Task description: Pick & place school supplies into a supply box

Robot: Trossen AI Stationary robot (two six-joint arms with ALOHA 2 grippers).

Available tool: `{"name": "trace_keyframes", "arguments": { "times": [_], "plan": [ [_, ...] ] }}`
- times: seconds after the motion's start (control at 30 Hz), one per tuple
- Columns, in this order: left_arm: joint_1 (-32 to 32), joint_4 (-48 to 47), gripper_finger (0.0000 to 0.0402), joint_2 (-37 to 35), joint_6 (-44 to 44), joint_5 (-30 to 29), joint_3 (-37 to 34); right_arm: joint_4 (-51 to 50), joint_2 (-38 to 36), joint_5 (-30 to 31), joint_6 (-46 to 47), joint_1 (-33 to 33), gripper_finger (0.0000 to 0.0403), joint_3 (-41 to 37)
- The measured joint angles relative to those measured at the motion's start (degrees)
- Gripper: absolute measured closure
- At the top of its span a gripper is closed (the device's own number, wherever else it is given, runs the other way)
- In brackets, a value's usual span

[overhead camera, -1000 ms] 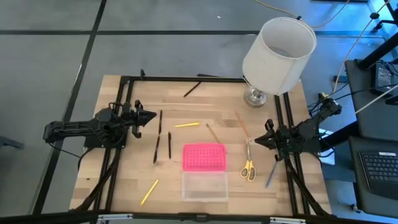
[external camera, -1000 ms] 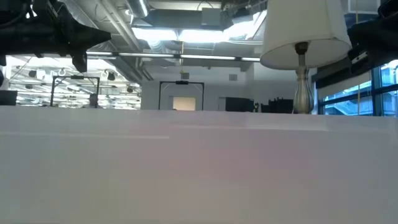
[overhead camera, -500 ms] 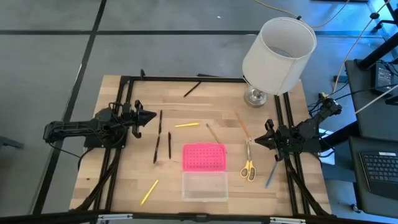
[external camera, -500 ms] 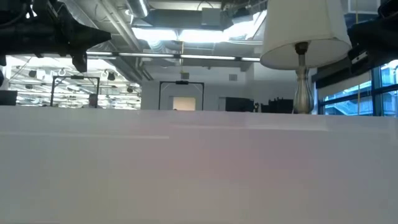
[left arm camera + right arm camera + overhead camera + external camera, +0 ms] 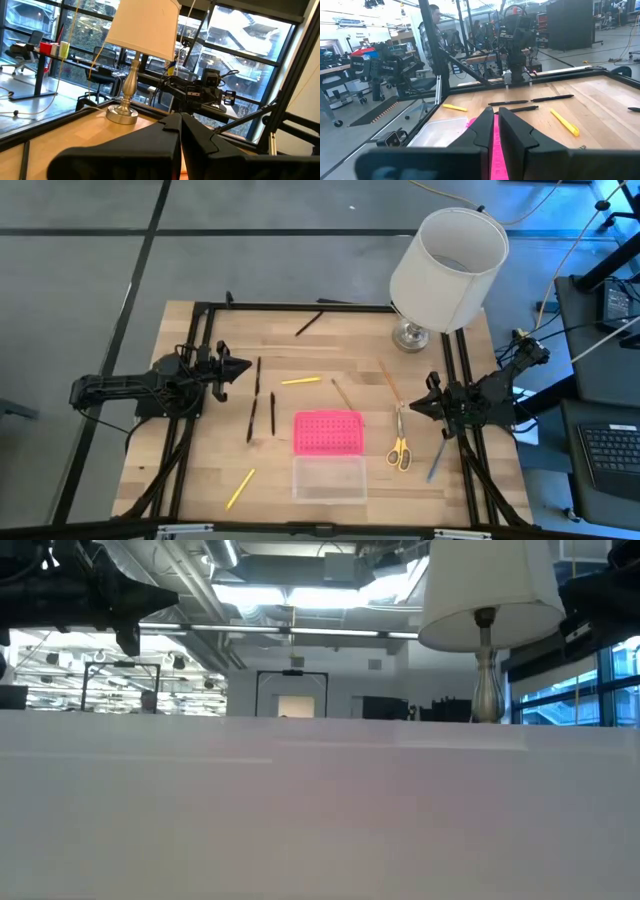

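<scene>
The supply box lies open at the table's near middle, its pink lid (image 5: 328, 432) beside its clear base (image 5: 329, 478). School supplies lie flat around it: black pens (image 5: 258, 375), yellow pens (image 5: 301, 380), brown pencils (image 5: 389, 382), a blue pen (image 5: 437, 460) and yellow-handled scissors (image 5: 399, 450). My left gripper (image 5: 245, 366) hovers shut at the table's left side, above the pens. My right gripper (image 5: 413, 406) hovers at the right side, level, its fingers (image 5: 487, 125) together but for a thin slit, holding nothing.
A white-shaded lamp (image 5: 448, 260) stands at the far right corner. A black frame (image 5: 330, 307) runs along the table's edges. In the low view a pale surface (image 5: 320, 810) fills the lower half. A person (image 5: 432, 25) stands beyond the table's left side.
</scene>
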Motion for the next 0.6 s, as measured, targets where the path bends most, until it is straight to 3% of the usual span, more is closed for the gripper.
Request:
{"name": "trace_keyframes", "arguments": {
  "times": [0.23, 0.6],
  "plan": [
    [0.0, 0.0, 0.0398, 0.0, 0.0, 0.0, 0.0, 0.0, 0.0, 3.3, -0.1, 0.0, 0.0369, 0.0],
    [0.0, 0.0, 0.0398, 0.0, 0.0, 0.0, 0.0, 0.0, 0.0, 3.5, 0.2, 0.0, 0.0369, 0.0]
  ]
}}
